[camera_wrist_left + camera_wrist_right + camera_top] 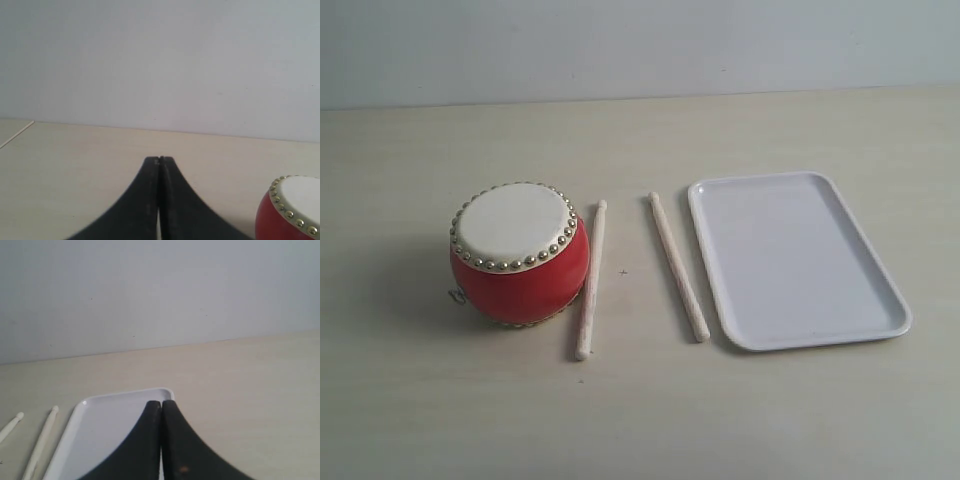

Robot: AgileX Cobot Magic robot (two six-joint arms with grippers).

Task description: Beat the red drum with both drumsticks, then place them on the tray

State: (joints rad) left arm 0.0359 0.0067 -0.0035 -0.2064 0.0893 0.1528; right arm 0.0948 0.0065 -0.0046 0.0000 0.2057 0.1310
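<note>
The red drum (518, 255) with its cream skin and gold studs stands on the table at the left. One pale drumstick (590, 281) lies right beside it, and a second drumstick (678, 266) lies close to the white tray (880, 290) at the right. Neither gripper shows in the exterior view. In the left wrist view my left gripper (159, 160) is shut and empty, with the drum (287, 212) off to one side. In the right wrist view my right gripper (161, 403) is shut and empty, short of the tray (100, 425); both drumsticks (42, 440) show beside it.
The pale wooden table (640, 420) runs back to a plain light wall (640, 45). A table edge (17, 134) shows in the left wrist view.
</note>
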